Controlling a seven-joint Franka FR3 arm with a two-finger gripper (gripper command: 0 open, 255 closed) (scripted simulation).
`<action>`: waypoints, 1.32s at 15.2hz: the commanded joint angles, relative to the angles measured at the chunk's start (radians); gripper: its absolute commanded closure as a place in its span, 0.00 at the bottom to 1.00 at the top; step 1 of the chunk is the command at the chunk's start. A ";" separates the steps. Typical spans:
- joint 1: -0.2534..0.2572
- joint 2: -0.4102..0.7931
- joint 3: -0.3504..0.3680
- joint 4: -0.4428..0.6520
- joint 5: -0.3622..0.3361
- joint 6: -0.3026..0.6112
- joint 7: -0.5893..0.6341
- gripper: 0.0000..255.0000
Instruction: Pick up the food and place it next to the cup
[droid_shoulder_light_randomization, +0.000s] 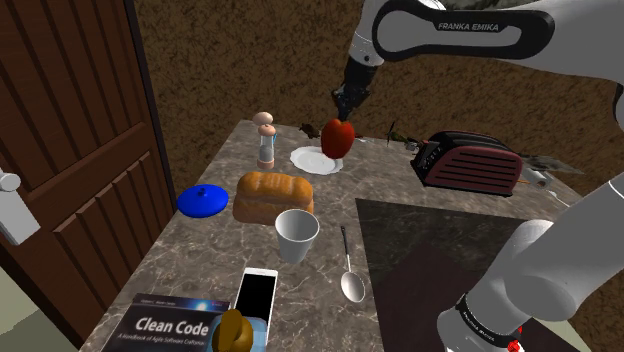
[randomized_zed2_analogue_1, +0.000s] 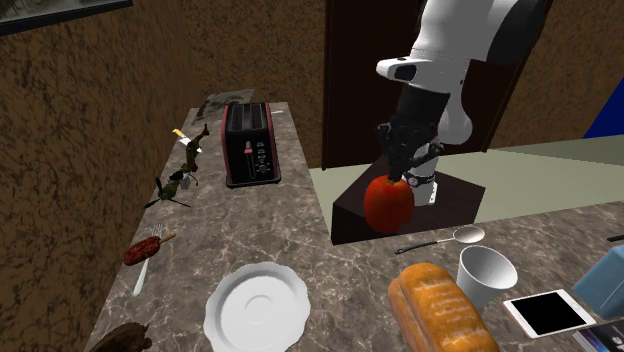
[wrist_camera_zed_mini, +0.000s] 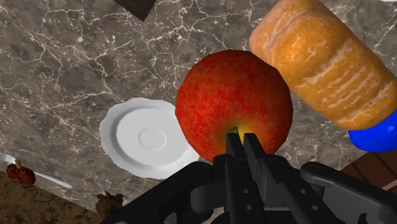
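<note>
Your gripper (wrist_camera_zed_mini: 243, 141) pinches a red apple (wrist_camera_zed_mini: 233, 102), yellow near the stem, aloft near the white saucer (droid_shoulder_light_randomization: 316, 160), on the far side of the bread loaf (droid_shoulder_light_randomization: 273, 195) and white cup (droid_shoulder_light_randomization: 297, 235).

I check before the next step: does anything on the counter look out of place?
One small thing: a fork and a reddish food piece lie directly on the counter, not on the white plate nearby. The apple is clamped in the pincer; nothing spilled.
</note>
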 joint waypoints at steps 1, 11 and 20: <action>0.020 0.004 0.033 0.001 -0.005 -0.002 0.056 1.00; 0.114 0.120 0.182 0.138 -0.044 -0.053 0.302 1.00; 0.224 0.318 0.293 0.381 -0.129 -0.142 0.519 1.00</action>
